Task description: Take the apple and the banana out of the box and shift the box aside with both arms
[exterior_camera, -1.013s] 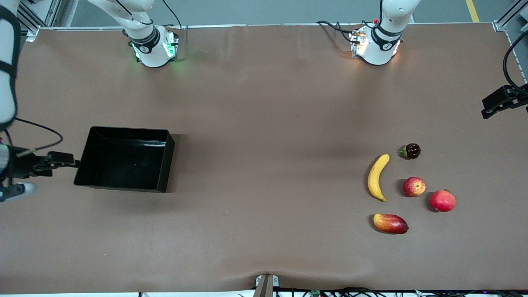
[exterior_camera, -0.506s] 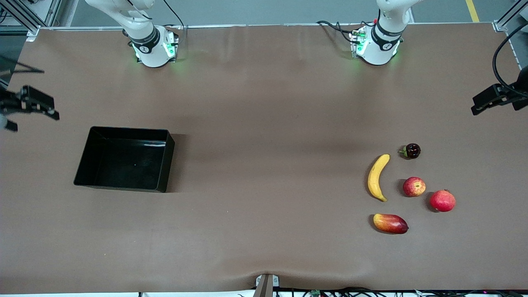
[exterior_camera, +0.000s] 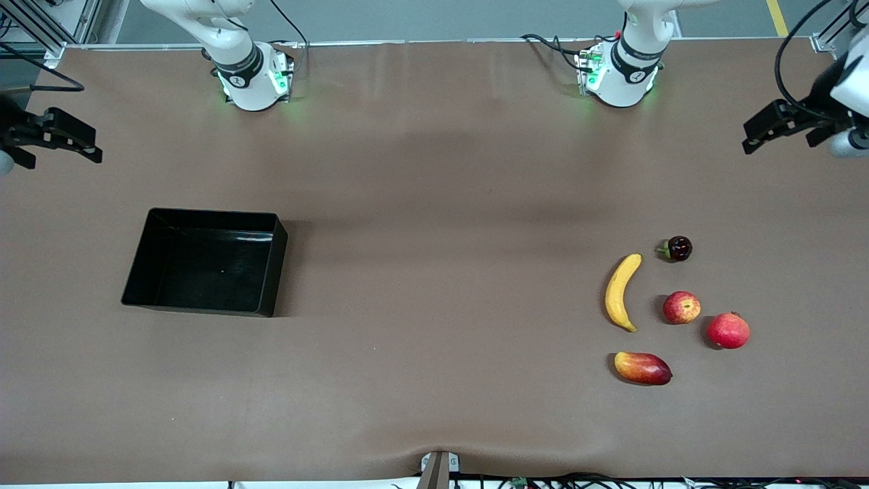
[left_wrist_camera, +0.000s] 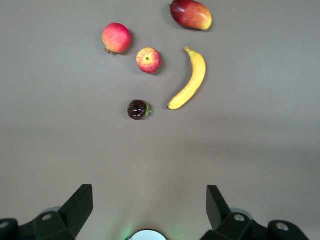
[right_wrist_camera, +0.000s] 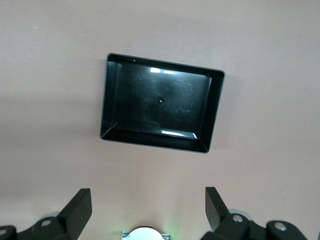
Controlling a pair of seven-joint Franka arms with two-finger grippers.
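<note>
The black box (exterior_camera: 276, 261) stands empty toward the right arm's end of the table; its wall (right_wrist_camera: 214, 112) shows in the right wrist view. The yellow banana (exterior_camera: 621, 292) and the small red-and-yellow apple (exterior_camera: 681, 307) lie side by side toward the left arm's end, and both the banana (left_wrist_camera: 191, 80) and the apple (left_wrist_camera: 148, 60) show in the left wrist view. My right gripper (exterior_camera: 61, 146) hangs open and empty high over the table's edge, apart from the box. My left gripper (exterior_camera: 781, 136) hangs open and empty high over the other edge, apart from the fruits. The wrist views show the left gripper (left_wrist_camera: 150, 192) and the right gripper (right_wrist_camera: 148, 192) with jaws spread wide.
An all-red round fruit (exterior_camera: 728, 331) lies beside the apple. An oval mango (exterior_camera: 642, 367) lies nearer to the front camera than the banana. A small dark fruit (exterior_camera: 678, 248) lies farther from that camera. Brown table (exterior_camera: 434, 204) stretches between box and fruits.
My right gripper has left the box's side, risen and swung toward the bases' end. My left gripper has come in a little over the table. Box and fruits have not moved.
</note>
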